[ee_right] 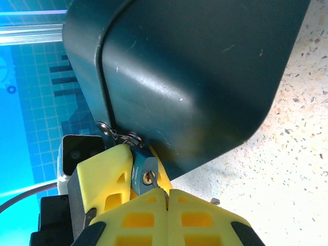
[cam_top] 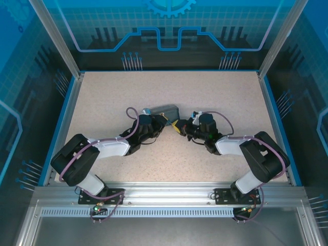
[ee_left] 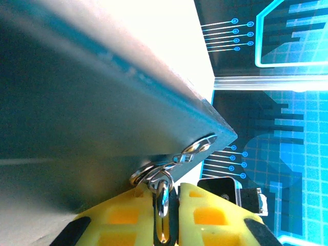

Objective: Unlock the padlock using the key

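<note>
A: Dark grey metal, item one: the key (ee_right: 157, 190). Where is it sitting?

B: It is sticking out of the right pincer (ee_right: 168, 199), whose yellow fingers are pressing together on it. In the right wrist view its long axis is slanting up and left, with the tip pointing at the keyhole of the padlock (ee_right: 143, 173).

A: Item two, the padlock?

B: It is hanging from the hasp (ee_left: 197, 148) of the box (ee_right: 195, 77), which is resting on the speckled counter (ee_right: 292, 169). The left pincer (ee_left: 168, 215) is clamping it.

Bright, even light; close wrist views soft, some glare.
</note>
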You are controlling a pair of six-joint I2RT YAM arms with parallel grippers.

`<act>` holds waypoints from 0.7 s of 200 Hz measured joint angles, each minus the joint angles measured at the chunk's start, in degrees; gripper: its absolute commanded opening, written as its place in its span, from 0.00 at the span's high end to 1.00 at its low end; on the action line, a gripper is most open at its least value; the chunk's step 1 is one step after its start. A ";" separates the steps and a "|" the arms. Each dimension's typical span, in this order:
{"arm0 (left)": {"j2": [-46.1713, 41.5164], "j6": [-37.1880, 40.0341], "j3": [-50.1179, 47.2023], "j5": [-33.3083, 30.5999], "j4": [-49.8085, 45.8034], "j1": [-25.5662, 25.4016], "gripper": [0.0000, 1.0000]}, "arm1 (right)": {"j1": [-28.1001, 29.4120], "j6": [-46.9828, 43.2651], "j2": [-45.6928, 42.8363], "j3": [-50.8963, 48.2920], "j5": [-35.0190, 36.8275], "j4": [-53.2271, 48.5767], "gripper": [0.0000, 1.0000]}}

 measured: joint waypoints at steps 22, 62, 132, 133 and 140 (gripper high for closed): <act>0.00 -0.02 0.00 -0.70 -0.26 0.13 1.00 | 0.11 1.49 1.90 0.35 -0.33 1.90 1.00; 0.28 -0.26 -0.02 -2.01 -0.24 0.61 1.00 | 0.70 4.63 5.33 0.79 -0.11 6.69 1.00; 0.35 -0.66 -0.39 -1.40 0.61 0.66 1.00 | 0.33 1.81 3.72 0.79 -0.31 4.04 1.00; 0.35 -0.66 -0.39 -1.29 0.61 0.66 1.00 | 0.31 1.70 3.65 0.79 -0.33 3.96 1.00; 0.33 -0.66 -0.44 -0.90 0.63 0.66 1.00 | -0.07 0.98 3.10 0.79 -0.63 3.08 1.00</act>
